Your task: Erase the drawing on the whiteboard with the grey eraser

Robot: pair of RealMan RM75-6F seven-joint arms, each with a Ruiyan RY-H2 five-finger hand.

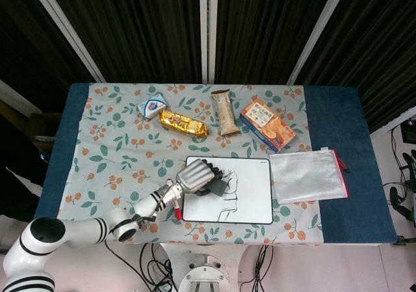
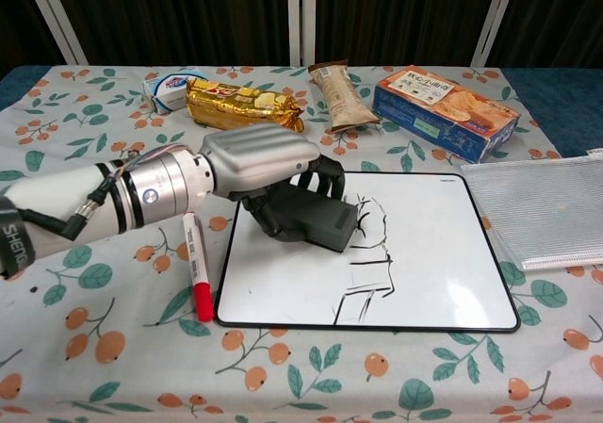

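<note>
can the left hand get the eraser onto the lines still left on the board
Probably yes: the left hand holds the eraser on the whiteboard, and the remaining drawing lies just beside it with nothing between.

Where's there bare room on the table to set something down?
Bare cloth lies left of the red marker, along the near edge below the whiteboard, and between the gold packet and the left hand. The far row of snacks and the board's right side by the mesh pouch are crowded.
</note>
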